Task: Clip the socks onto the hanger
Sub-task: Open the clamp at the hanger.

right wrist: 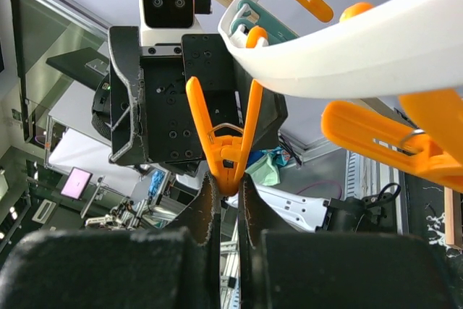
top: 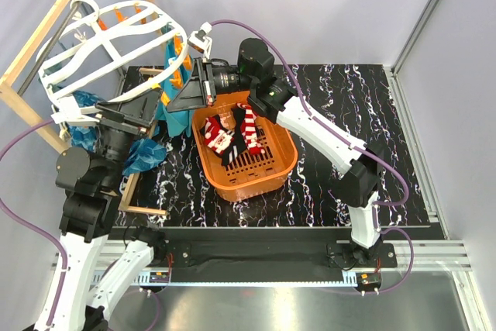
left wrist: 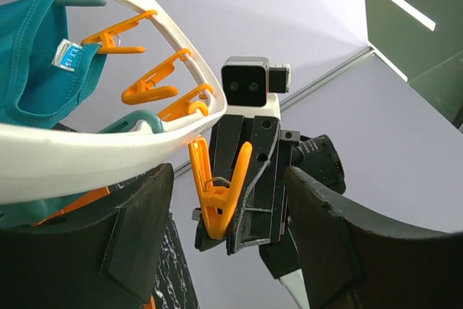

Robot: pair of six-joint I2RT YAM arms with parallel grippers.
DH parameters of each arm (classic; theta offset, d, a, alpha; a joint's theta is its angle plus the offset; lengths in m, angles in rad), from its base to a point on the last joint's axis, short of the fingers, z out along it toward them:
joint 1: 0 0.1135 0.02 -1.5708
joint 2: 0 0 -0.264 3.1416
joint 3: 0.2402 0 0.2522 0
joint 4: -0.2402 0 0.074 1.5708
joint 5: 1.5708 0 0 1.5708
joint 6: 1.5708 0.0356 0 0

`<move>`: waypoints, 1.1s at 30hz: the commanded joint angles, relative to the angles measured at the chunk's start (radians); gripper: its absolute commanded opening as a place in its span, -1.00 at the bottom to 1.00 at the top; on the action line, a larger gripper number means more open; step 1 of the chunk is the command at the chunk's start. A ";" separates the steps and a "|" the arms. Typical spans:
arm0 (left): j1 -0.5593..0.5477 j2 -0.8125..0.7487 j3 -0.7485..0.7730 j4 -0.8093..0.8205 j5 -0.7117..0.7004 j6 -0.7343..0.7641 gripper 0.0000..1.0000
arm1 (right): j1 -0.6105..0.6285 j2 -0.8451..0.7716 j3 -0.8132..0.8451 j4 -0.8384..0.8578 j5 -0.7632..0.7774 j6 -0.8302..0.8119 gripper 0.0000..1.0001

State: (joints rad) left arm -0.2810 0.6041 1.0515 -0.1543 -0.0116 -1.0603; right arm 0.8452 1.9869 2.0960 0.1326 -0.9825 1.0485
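The socks point(top: 232, 133), red-and-white striped with black parts, lie in the orange basket point(top: 287, 153); neither gripper holds one. The white oval hanger point(top: 108, 32) is at the upper left and also shows in the left wrist view point(left wrist: 87, 150) and the right wrist view point(right wrist: 362, 48). My right gripper point(top: 184, 89) point(right wrist: 229, 200) is raised to its rim and shut on the lower tip of a hanging orange peg point(right wrist: 226, 150). My left gripper point(top: 151, 102) point(left wrist: 228, 229) is wide open, facing the right one, with that peg point(left wrist: 217, 193) between its fingers, untouched.
Teal-blue cloths point(top: 174, 110) point(left wrist: 43, 56) hang from the hanger, and another point(top: 143, 153) lies lower left. More orange pegs point(left wrist: 148, 85) point(right wrist: 391, 142) line the rim. A wooden pole frame point(top: 46, 25) stands at the left. The black marbled table point(top: 349, 98) lies below.
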 commanded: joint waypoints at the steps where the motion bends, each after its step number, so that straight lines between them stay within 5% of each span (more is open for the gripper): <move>1: 0.002 0.000 0.010 0.047 -0.007 0.051 0.38 | 0.009 -0.053 0.045 -0.030 -0.101 -0.004 -1.00; 12: 0.002 -0.198 0.037 -0.028 0.120 0.243 0.43 | 0.000 -0.030 0.079 -0.123 -0.065 -0.079 -1.00; 25: 0.002 0.120 0.398 -0.329 0.124 0.083 0.36 | 0.000 -0.030 0.101 -0.158 -0.059 -0.081 -1.00; 33: -0.006 0.128 0.426 -0.479 0.041 0.095 0.33 | -0.001 -0.014 0.102 -0.153 -0.059 -0.081 -1.00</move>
State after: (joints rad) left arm -0.2813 0.7502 1.4387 -0.5934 0.0647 -0.9680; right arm 0.8433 1.9873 2.1548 -0.0093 -0.9886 0.9627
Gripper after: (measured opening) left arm 0.667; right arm 0.068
